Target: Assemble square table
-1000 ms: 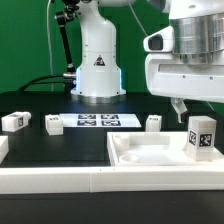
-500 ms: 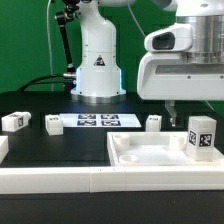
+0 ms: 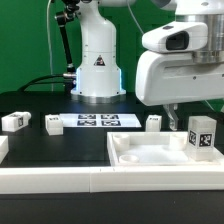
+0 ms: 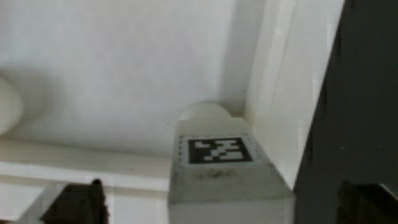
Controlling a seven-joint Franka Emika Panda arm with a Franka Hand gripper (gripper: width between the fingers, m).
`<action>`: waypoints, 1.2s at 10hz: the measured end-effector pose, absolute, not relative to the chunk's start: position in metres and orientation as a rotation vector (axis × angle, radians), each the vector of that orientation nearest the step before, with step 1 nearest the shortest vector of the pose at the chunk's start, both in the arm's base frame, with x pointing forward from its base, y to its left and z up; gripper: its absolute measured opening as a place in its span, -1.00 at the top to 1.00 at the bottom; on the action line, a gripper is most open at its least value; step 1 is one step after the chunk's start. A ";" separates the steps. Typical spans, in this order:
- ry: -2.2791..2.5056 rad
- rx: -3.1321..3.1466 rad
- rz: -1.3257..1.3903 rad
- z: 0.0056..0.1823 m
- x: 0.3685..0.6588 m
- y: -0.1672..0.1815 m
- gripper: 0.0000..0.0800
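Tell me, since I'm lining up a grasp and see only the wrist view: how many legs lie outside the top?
Observer: Three, on the black table: one leg and another at the exterior view's left of the marker board, a third at its right.
Operator: And the leg under my jaws?
Observer: That leg stands upright inside the top, by the rim at the exterior view's right.

Warning triangle (image 3: 100, 62) on robot base (image 3: 97, 84) — black-and-white tag (image 3: 204, 142) on leg (image 3: 200, 124)
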State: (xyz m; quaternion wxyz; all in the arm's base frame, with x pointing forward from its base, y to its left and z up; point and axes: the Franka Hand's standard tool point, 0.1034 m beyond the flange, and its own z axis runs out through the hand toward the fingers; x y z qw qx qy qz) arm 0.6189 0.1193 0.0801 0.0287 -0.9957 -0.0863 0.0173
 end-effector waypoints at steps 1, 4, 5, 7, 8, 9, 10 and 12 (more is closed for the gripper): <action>-0.266 -3.072 0.054 0.080 0.619 0.119 -0.62; -0.233 -3.074 0.054 0.080 0.619 0.119 0.14; -0.233 -3.074 0.054 0.080 0.619 0.118 0.28; -0.078 -3.081 0.058 0.080 0.619 0.119 0.28; 0.034 -3.083 0.060 0.080 0.619 0.119 0.28; 0.138 -3.081 0.063 0.080 0.619 0.120 0.28; 0.226 -3.077 0.065 0.080 0.619 0.120 0.28; 0.533 -3.023 0.073 0.079 0.618 0.121 0.27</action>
